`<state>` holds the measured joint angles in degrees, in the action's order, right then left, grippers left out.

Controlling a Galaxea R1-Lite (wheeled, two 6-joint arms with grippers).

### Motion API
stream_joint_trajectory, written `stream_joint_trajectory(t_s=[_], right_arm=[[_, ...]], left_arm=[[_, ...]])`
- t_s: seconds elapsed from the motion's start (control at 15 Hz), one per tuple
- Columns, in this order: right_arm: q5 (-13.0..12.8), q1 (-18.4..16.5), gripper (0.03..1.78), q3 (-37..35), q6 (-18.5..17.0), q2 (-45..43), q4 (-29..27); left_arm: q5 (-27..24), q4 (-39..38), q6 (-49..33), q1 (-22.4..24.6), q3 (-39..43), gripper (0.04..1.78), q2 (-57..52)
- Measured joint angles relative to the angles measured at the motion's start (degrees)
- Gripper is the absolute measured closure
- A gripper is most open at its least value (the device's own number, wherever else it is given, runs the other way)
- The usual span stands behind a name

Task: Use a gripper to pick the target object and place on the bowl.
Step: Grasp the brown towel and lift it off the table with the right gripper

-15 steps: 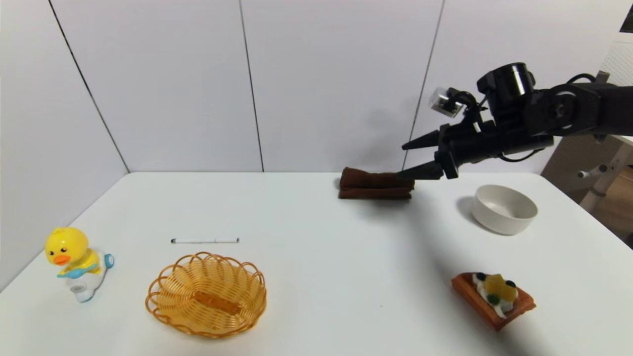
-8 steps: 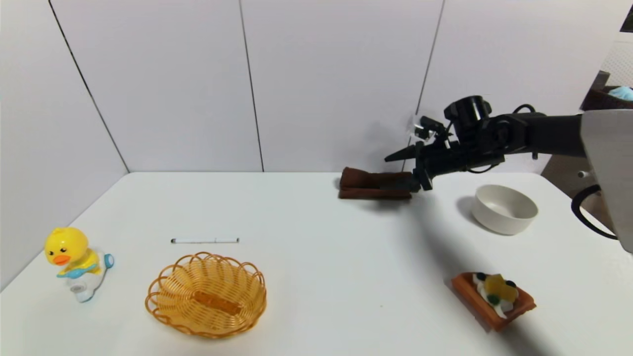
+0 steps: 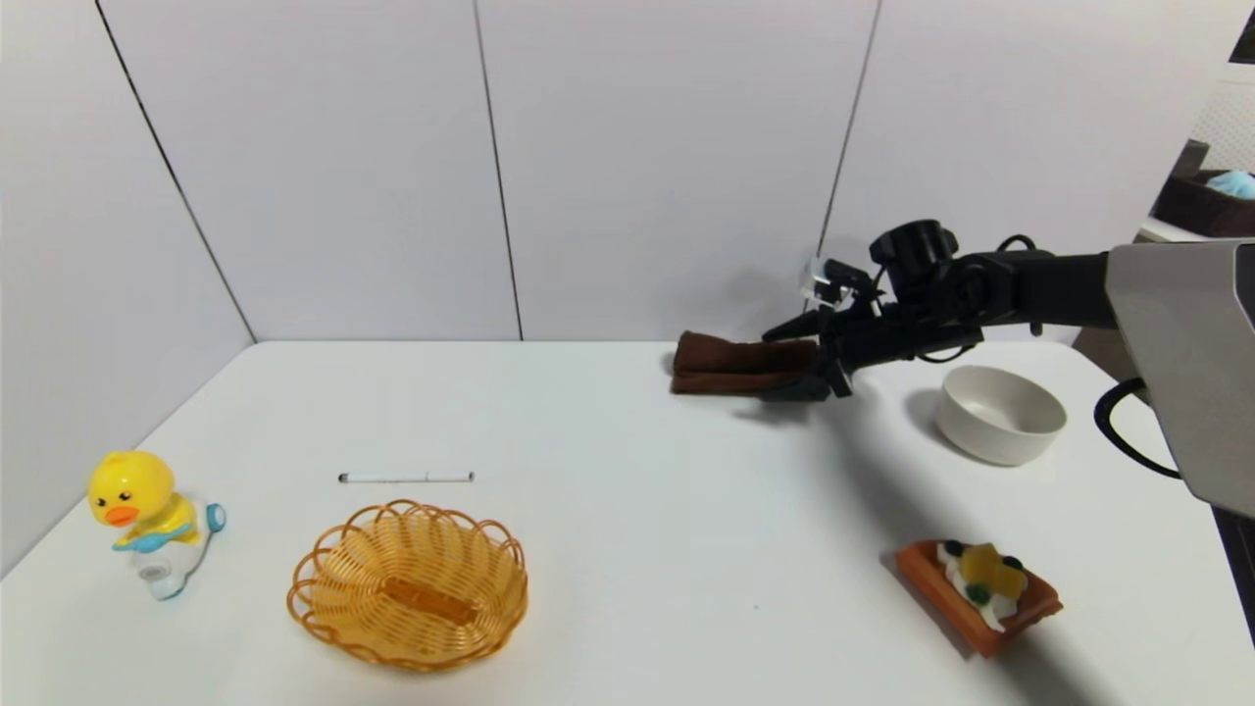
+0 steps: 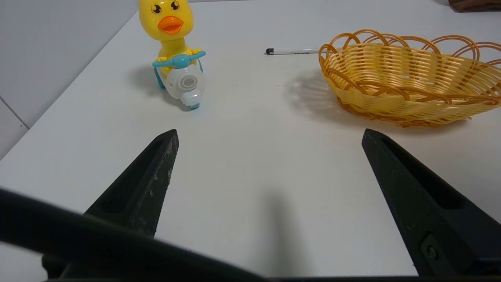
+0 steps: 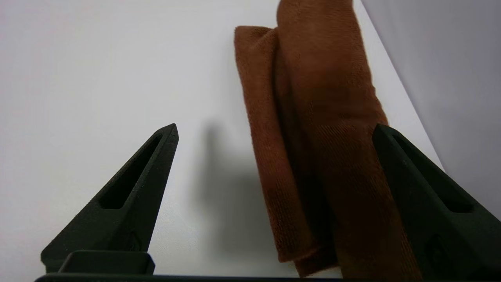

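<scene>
Brown towel (image 3: 742,364) end hidden behind right claw (image 3: 790,359).

No readable text, label, brand, number or sign shows in any view; the thin white pen (image 4: 292,51) with a black cap bears a faint dark mark along its barrel, too small to make out as letters

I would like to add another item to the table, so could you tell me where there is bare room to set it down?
The widest bare patch is mid-table, bordered by the pen, wicker basket, waffle toy and towel. The back-left corner, beyond the pen and duck toy, is also free. It is crowded at the back right, where the right gripper straddles the towel beside the bowl.
</scene>
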<state>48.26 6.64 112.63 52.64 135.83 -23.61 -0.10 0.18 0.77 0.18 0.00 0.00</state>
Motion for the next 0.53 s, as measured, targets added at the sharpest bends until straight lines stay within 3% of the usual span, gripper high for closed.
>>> stream_joint_trajectory(t_s=[0.2,0.53], right_arm=[[-0.9,-0.1,0.1,0.3,0.1,0.1,0.7],[-7.2,0.0,0.1,0.5,1.4,0.4,3.2]], left_arm=[[0.0,0.0,0.0,0.0,0.0,0.13,0.0],[0.0,0.0,0.0,0.0,0.0,0.13,0.0]])
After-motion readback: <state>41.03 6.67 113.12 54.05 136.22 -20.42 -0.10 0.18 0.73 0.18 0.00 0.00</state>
